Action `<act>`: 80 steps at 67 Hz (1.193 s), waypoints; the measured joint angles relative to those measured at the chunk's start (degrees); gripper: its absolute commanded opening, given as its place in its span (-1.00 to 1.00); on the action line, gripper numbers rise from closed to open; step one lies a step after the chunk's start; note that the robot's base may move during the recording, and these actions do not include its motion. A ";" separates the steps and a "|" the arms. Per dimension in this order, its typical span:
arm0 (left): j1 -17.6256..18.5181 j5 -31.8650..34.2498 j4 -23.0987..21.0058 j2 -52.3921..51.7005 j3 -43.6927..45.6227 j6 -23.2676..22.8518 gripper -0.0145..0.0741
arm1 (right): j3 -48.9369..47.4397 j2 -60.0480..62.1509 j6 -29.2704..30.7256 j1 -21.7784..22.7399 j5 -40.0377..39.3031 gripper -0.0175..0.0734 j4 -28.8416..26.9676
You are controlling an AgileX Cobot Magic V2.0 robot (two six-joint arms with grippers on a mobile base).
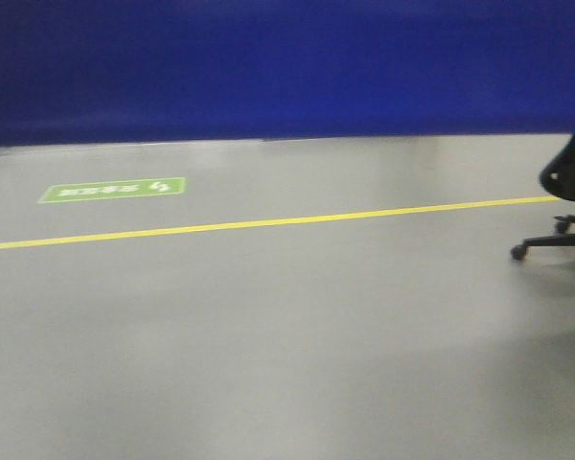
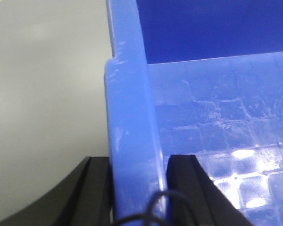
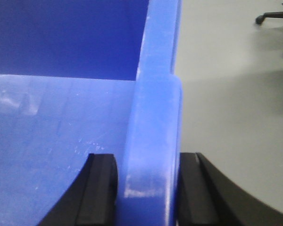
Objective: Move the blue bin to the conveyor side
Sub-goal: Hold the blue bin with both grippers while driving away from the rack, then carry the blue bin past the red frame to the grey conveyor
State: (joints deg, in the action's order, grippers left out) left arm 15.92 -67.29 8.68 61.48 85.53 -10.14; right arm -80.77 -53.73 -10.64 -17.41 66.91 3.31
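While both arms grip it, the blue bin (image 1: 287, 67) hangs between them, and in the front view its dark blue wall fills the whole upper strip, blurred, with the grey floor (image 1: 268, 345) showing beneath it. On the bin's left end wall the left hand (image 2: 140, 165) is closed narrow over the thick rim: of its black fingers (image 2: 96, 188) one sits on the outer face of the bin and the other on the inner face, both pressed against the plastic. A thin dark cable (image 2: 153, 209) loops across the rim between them. Inside the bin, beside that hand, the base shows a moulded grid with bright glare spots. On the bin's right end wall the right hand (image 3: 148, 162) is clamped the same way, one finger inside the bin and one outside, with the pale blue rim squeezed between them. Below the bin in the front view a yellow line (image 1: 268, 222) crosses the floor, a green sign (image 1: 113, 189) lies between the line and the bin, and a black office chair (image 1: 567, 206) stands off the bin's right end
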 measured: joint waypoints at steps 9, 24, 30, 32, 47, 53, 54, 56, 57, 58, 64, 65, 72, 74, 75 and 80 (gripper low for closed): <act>0.00 0.00 0.00 0.00 0.00 0.00 -0.71 | 0.00 0.00 0.00 0.00 -0.08 -0.79 0.00; 0.00 0.00 0.10 0.00 0.00 0.00 -0.71 | 0.00 0.00 0.00 0.00 -0.08 -0.79 -0.12; 0.00 0.00 0.10 0.00 0.00 0.00 -0.71 | 0.00 0.00 0.00 0.00 -0.08 -0.79 -0.12; 0.00 0.00 0.10 0.00 0.00 0.00 -0.71 | 0.00 0.00 0.00 0.00 -0.08 -0.79 -0.12; 0.00 0.00 0.10 0.00 0.00 0.00 -0.71 | 0.00 0.00 0.00 0.00 -0.08 -0.79 -0.12; 0.00 0.00 0.10 0.00 0.00 0.00 -0.71 | 0.00 0.00 0.00 0.00 -0.08 -0.79 -0.12; 0.00 0.00 0.10 0.00 0.00 0.00 -0.71 | 0.00 0.00 0.00 0.00 -0.08 -0.79 -0.12; 0.00 0.00 0.10 0.00 0.00 0.00 -0.71 | 0.00 0.00 0.00 0.00 -0.08 -0.79 -0.12; 0.00 0.00 0.10 0.00 0.00 0.00 -0.71 | 0.00 0.00 0.00 0.00 -0.08 -0.79 -0.12; 0.00 0.00 0.10 0.00 0.00 0.00 -0.71 | 0.00 0.00 0.00 0.00 -0.08 -0.79 -0.12; 0.00 0.00 0.10 0.00 0.00 0.00 -0.71 | 0.00 0.00 0.00 0.00 -0.12 -0.79 -0.12; 0.00 0.00 0.10 0.00 0.00 0.00 -0.71 | 0.00 0.00 0.00 0.00 -0.12 -0.79 -0.12; 0.00 0.00 0.21 0.00 0.00 0.00 -0.71 | 0.00 0.00 0.00 0.00 -0.12 -0.79 -0.12; 0.00 0.00 0.21 0.00 0.00 0.00 -0.71 | 0.00 0.00 0.00 0.00 -0.12 -0.79 -0.12; 0.00 0.00 0.21 0.00 0.00 0.00 -0.71 | 0.00 0.00 0.00 0.00 -0.12 -0.79 -0.12; 0.00 0.11 0.21 0.00 0.00 0.00 -0.71 | 0.00 0.00 0.00 0.00 -0.12 -0.79 -0.12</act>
State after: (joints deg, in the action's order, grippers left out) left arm 15.92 -67.18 8.89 61.48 85.53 -10.14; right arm -80.77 -53.73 -10.64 -17.41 66.79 3.18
